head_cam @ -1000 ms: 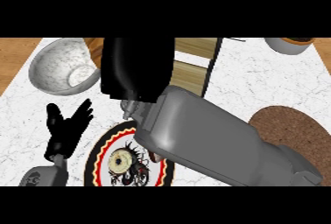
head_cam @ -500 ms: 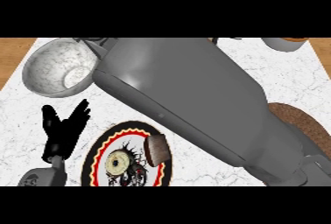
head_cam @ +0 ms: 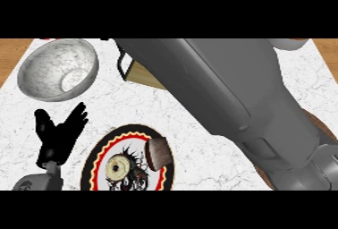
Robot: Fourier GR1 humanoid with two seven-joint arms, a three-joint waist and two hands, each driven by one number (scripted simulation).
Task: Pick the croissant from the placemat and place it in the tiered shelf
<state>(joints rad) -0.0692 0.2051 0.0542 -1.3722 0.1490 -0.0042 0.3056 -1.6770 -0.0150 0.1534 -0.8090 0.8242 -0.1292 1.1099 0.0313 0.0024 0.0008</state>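
Croissant [head_cam: 157, 154]: the brown ridged piece lying on the round patterned placemat [head_cam: 99, 156], at its right side, nearest me. I see no hand on it.

Left hand [head_cam: 59, 134]: resting at lower left just beside the placemat, fingers straight and spread, holding nothing.

Right forearm [head_cam: 231, 98]: a grey bulk running from the lower right up to the top edge. A second ago its black hand showed near the top; now the arm has swung further out and the hand is beyond the frame, so I cannot tell its fingers.

Tiered shelf [head_cam: 142, 74]: wooden, black-framed, mostly hidden under the forearm.

Bowl [head_cam: 59, 69]: pale, far left.

Judgement: the reach goes toward the shelf while the croissant appears unpicked.
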